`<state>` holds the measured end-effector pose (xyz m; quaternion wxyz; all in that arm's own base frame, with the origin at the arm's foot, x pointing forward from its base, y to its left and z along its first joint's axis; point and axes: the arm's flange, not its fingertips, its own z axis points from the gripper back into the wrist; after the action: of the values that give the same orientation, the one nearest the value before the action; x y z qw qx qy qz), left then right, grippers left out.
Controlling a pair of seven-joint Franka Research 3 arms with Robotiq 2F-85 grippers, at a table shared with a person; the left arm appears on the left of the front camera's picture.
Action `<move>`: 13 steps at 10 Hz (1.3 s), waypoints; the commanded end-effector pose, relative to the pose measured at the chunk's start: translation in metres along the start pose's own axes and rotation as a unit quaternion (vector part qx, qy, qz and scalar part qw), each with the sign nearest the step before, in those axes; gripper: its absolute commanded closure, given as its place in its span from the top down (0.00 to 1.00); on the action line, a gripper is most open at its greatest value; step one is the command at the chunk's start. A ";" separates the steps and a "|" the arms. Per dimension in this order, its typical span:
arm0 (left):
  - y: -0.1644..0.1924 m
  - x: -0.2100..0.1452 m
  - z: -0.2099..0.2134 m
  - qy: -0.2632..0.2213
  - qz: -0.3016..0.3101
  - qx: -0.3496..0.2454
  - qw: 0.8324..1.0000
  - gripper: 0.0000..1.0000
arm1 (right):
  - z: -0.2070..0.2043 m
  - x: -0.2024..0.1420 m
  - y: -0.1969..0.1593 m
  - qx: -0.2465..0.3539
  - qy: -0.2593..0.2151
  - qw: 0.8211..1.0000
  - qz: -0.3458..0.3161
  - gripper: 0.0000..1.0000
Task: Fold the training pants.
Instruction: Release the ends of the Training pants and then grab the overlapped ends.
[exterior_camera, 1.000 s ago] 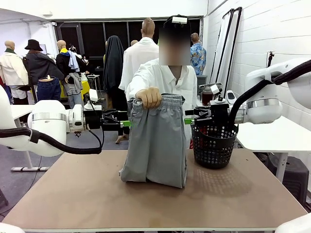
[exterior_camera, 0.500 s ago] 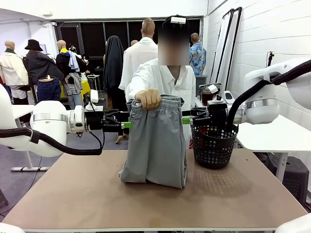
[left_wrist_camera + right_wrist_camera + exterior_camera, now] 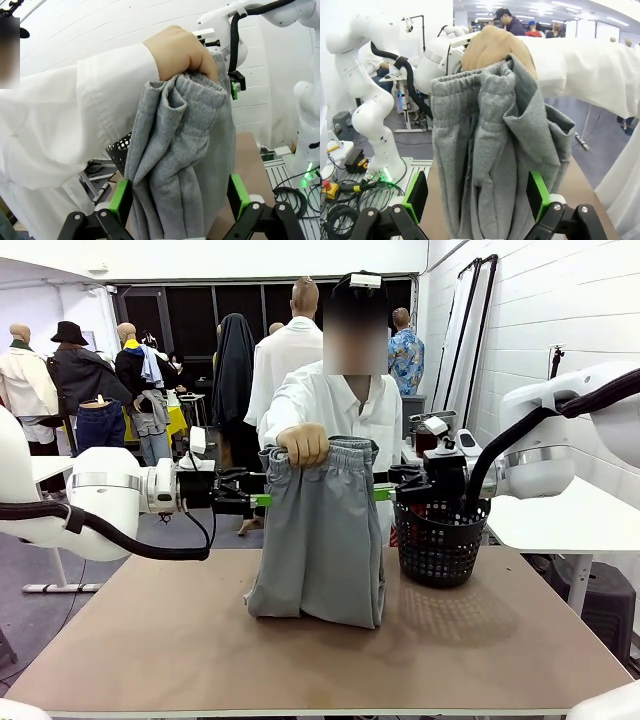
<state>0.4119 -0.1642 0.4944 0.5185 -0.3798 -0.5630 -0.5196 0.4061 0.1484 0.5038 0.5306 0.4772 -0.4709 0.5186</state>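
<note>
The person's hand [image 3: 305, 443] hangs the light grey jersey training pants [image 3: 322, 540] by the waistband over the brown worktop's [image 3: 150, 640] middle, hems resting on it (a handover, I judge). My left tool [image 3: 262, 498] and right tool [image 3: 382, 492], wide open and empty, straddle the upper side edges.

We see the grey training pants [image 3: 322, 530] hanging upright by the bunched waistband, legs crumpling on the table [image 3: 180, 650].
</note>
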 end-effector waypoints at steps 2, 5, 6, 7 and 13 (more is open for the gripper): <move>0.008 -0.003 0.003 -0.004 -0.013 -0.013 1.000 1.00 | -0.007 -0.001 0.015 0.017 0.009 1.000 -0.014 1.00; 0.012 -0.007 0.002 -0.008 -0.009 -0.017 1.000 1.00 | -0.014 0.001 0.025 0.019 0.007 1.000 -0.007 1.00; 0.013 -0.007 0.002 -0.008 -0.010 -0.019 1.000 1.00 | -0.017 0.000 0.026 0.016 0.007 1.000 -0.003 1.00; 0.012 -0.007 0.002 -0.009 -0.010 -0.020 1.000 1.00 | -0.020 0.000 0.028 0.007 0.010 1.000 0.001 1.00; 0.016 -0.006 0.005 -0.012 -0.010 -0.027 1.000 1.00 | -0.038 -0.006 0.031 -0.066 0.002 0.998 -0.012 1.00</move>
<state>0.4231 -0.1603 0.4917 0.5106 -0.3945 -0.5562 -0.5237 0.3826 0.1751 0.4968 0.5539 0.4564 -0.4792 0.5052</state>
